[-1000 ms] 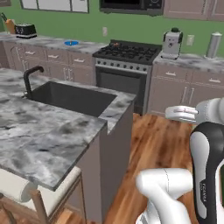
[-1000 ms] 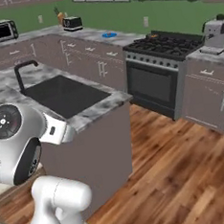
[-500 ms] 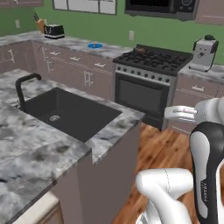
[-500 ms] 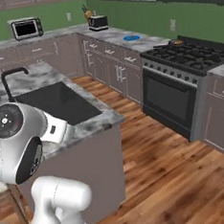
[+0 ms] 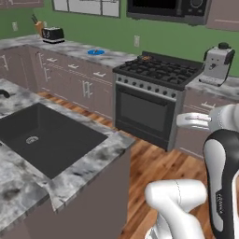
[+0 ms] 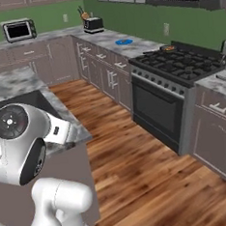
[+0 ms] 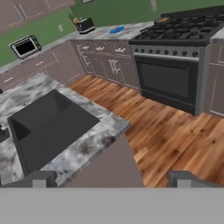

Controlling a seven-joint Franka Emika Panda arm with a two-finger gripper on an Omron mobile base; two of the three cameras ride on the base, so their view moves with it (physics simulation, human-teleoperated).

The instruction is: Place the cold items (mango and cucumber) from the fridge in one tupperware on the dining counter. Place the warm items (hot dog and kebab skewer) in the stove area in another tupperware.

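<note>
1. At the bottom of the hand view: the gripper (image 7: 111, 178), its two dark fingertips (image 7: 37, 178) standing wide apart with nothing between them. It carries no item. It hangs above the corner of the sink island, pointed toward the range.
2. Directly beneath and ahead of the gripper: the sink island (image 7: 89, 146), a grey marbled top holding a black sink basin (image 5: 42, 137). This is the dining counter. No tupperware or food lies on it.
3. Beyond the island: wooden plank floor (image 6: 140, 175), separating the island from the range.
4. Across the floor: the stove area, a black gas range (image 5: 158, 70) with grates, over a steel oven front (image 5: 142, 114). A small orange-brown item (image 6: 166, 47) sits at the range's back left corner; too small to tell whether it is the hot dog or the skewer.
5. Left of the range, on the grey marbled worktop (image 5: 77, 48): a flat bright blue plate (image 5: 95, 52), a toaster (image 5: 52, 33) and a knife block (image 5: 38, 25). Farther left, a toaster oven (image 6: 18, 29).
6. Right of the range: a coffee machine (image 5: 217, 63) on the worktop.
7. Above the range: a microwave (image 5: 170, 9).
8. Task status, judged: no step visibly done. Mango, cucumber, fridge and both tupperwares are out of frame, so their state cannot be told. The warm items remain to be picked from the stove area; the arm looks to be approaching it empty-handed.
</note>
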